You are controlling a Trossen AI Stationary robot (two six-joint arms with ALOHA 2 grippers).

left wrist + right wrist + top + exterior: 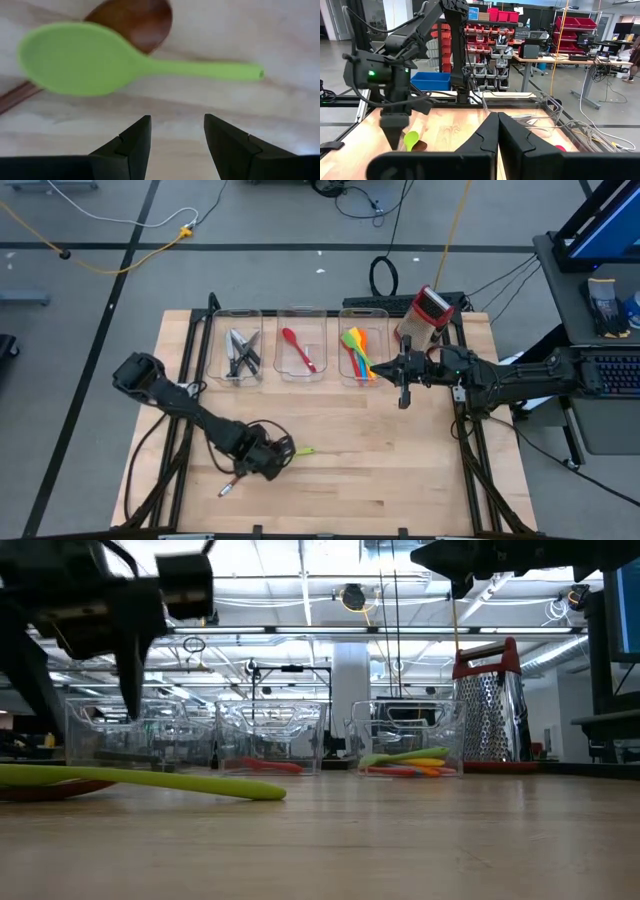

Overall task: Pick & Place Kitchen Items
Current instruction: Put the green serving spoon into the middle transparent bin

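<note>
The green spoon (95,62) lay flat on the wooden table (400,460), toward the near left part, its bowl partly over a brown wooden spoon (135,20) beneath it. From above, I saw its long axis running roughly left to right, the thin handle end (306,450) pointing toward the table's middle and the bowl hidden under my left gripper (268,458). That gripper hovered just above the spoon with its fingers (132,145) partly spread and nothing between them; it was not touching the spoon.

Along the far edge stood three clear bins in a row. The left bin (236,315) held black-handled steel knives (241,352). The middle bin (301,315) held a single red spoon (298,348), lying lengthwise front to back. The right bin (362,315) held a bundle of green, yellow and orange utensils (357,352). A red-and-steel box grater (425,315) stood just right of the bins.

My right gripper (404,393) hung above the table just right of the right bin, fingers (512,137) pressed together, empty.
</note>
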